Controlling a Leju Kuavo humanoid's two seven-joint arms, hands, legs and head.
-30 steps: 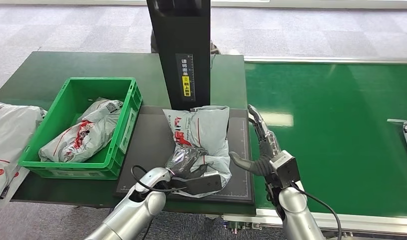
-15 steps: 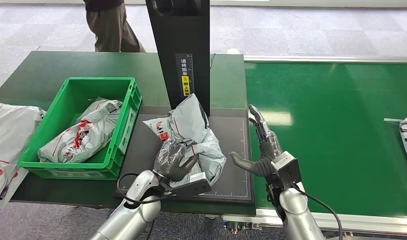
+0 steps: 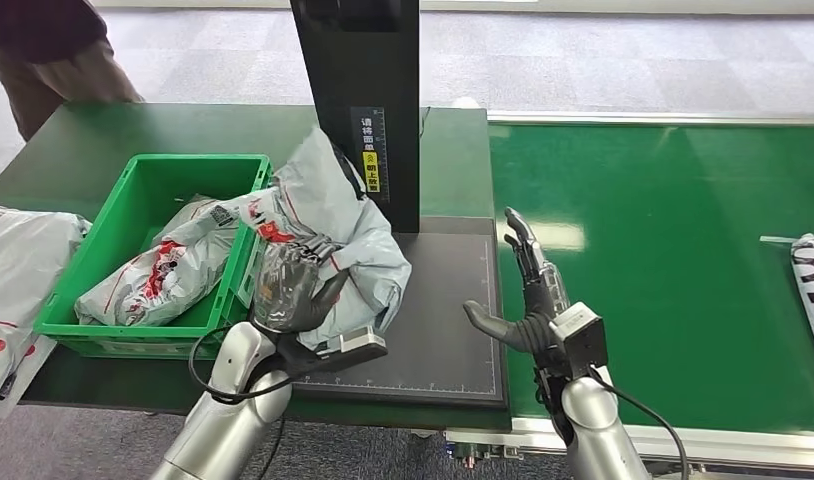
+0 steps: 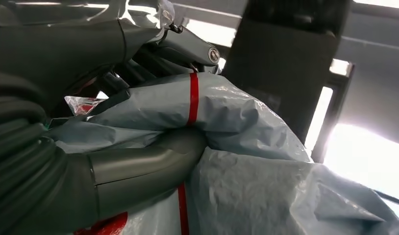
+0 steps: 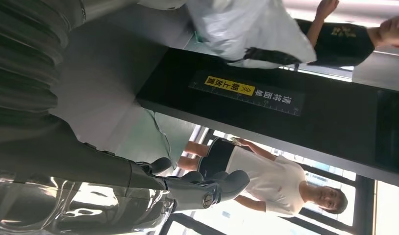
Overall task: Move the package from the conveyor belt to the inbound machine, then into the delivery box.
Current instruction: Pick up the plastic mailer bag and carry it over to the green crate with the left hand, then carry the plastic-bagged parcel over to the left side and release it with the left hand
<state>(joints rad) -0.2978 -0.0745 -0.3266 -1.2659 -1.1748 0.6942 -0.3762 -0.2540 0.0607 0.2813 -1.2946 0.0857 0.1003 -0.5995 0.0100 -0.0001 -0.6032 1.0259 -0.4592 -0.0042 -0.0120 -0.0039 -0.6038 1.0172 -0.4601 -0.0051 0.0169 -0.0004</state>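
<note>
Left hand (image 3: 288,290) grips the grey package (image 3: 333,225), fingers closed around its crumpled lower part, holding it raised beside the green delivery box (image 3: 133,335), over that box's right rim. Right hand (image 3: 528,300) holds nothing, fingers spread, well right of the box.

Crumpled grey plastic package (image 3: 338,225) with red lettering, lifted off the black scanner plate (image 3: 438,320), tilted over the right rim of the green box (image 3: 133,335), green conveyor belt (image 3: 663,250) well to its right
</note>
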